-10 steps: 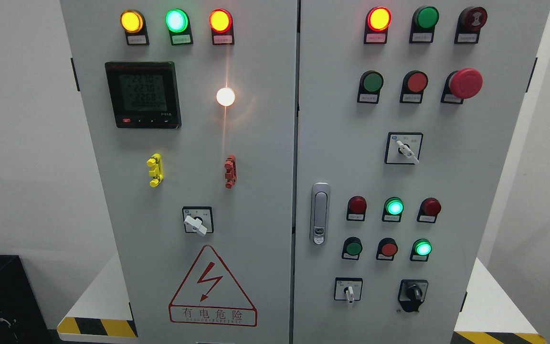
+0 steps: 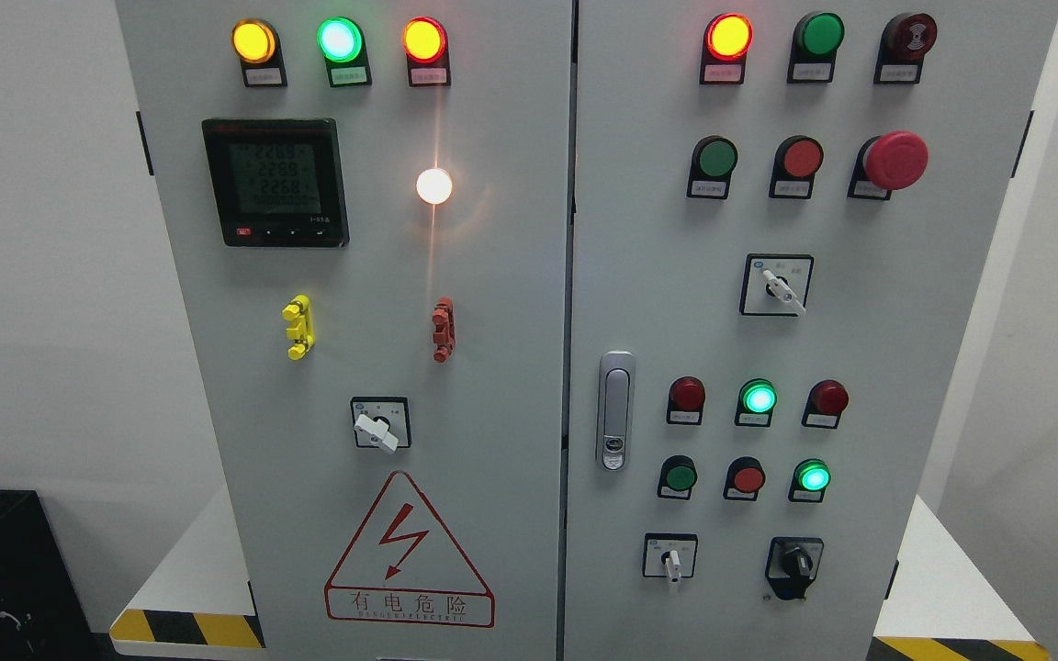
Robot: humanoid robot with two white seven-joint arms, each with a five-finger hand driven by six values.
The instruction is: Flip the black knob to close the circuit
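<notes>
At lower right, black knob [image 2: 796, 562] untouched.

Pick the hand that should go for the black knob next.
Right, probably. Neither hand is in view yet, but the black knob sits at the lower right of the right door, on the side the right arm enters from.

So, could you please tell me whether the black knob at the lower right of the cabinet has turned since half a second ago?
No. The black knob sits at the same angle, below the lit green lamp as before.
</notes>
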